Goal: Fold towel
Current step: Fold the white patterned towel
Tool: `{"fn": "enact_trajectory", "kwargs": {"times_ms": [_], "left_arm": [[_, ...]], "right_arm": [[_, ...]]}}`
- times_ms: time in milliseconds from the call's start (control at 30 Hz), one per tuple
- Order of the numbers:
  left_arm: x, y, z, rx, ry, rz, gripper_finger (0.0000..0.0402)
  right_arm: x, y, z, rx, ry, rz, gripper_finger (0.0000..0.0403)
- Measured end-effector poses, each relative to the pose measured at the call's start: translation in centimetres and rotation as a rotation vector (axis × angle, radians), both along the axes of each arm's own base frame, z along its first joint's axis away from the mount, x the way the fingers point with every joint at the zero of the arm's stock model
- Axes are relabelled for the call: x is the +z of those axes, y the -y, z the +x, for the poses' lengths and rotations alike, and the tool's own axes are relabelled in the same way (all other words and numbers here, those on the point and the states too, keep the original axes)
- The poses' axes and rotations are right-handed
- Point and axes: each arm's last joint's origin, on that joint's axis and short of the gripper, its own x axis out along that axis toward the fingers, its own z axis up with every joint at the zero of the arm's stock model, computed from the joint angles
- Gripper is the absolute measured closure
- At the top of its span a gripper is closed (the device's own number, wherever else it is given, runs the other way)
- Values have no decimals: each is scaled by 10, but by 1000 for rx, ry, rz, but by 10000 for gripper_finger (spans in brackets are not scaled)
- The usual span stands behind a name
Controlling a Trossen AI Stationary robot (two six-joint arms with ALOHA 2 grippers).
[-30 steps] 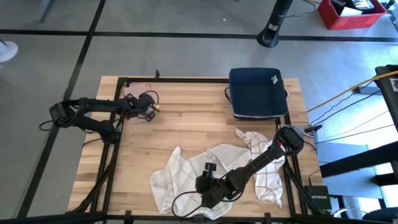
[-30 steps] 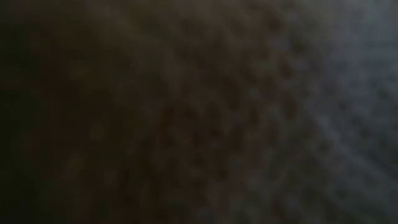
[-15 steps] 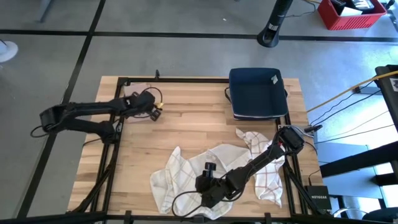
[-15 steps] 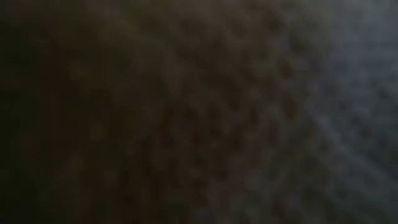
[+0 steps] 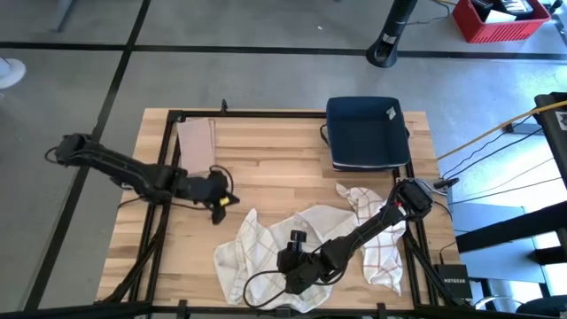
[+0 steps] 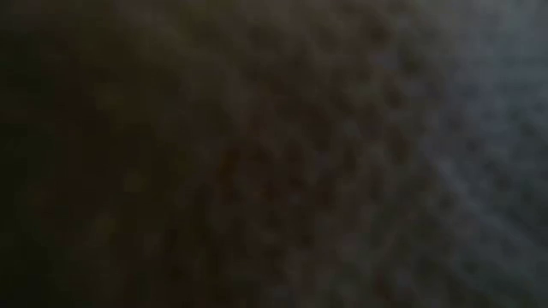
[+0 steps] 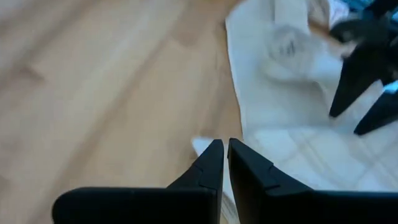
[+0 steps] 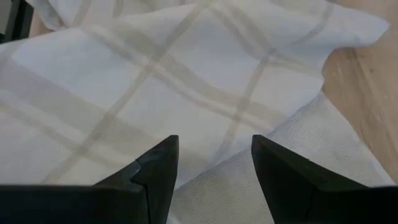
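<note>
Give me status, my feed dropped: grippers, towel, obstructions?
Left gripper shut, empty, beside towel. Right gripper open, over the towel. Towel crumpled, unfolded. Blue tray sits apart.

Two slim matte-black jointed arms with thin black cables looped alongside. Left hand [image 5: 215,197] with a small yellow mark near the tip; wedge-shaped black fingers [image 7: 208,168] tapering to points. Right hand [image 5: 292,270] bulkier, topped by a round black knob, fingers [image 8: 155,171] blocky and dark.
</note>
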Motion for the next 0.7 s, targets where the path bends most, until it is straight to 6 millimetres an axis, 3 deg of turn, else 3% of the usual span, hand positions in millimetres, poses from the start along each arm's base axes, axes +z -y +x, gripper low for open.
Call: {"fn": "enact_trajectory", "kwargs": {"times_ms": [267, 600, 700], "left_arm": [[-39, 19, 19, 29, -158, -48, 384], [-80, 14, 35, 96, -331, -155, 382], [-87, 14, 36, 86, -365, -158, 359]], "right_arm": [[0, 0, 0, 14, 1, -7, 196], [1, -1, 1, 32, 4, -12, 196], [0, -1, 1, 37, -1, -5, 196]]}}
